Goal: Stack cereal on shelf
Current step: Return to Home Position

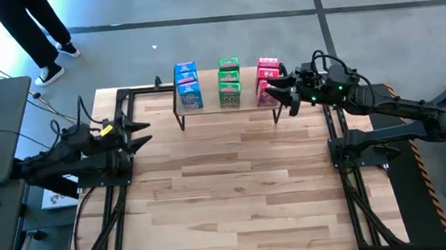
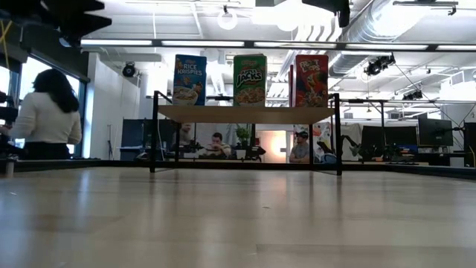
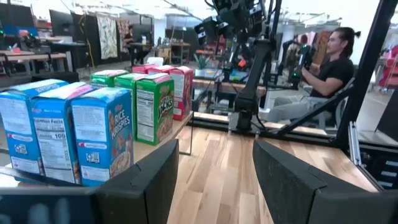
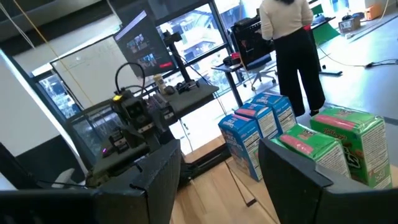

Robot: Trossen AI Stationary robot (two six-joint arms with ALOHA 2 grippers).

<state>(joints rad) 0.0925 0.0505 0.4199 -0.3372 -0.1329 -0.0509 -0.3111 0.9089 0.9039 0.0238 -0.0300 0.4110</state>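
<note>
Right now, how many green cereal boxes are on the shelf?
3 green cereal boxes, one behind another in the middle of the shelf, between blue boxes and red boxes; the low view shows only the front one.

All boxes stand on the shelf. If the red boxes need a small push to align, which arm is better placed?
Right. The right gripper, open, hangs beside the red boxes at the end of the shelf; the left gripper sits by the left edge of the table, apart from the shelf.
</note>
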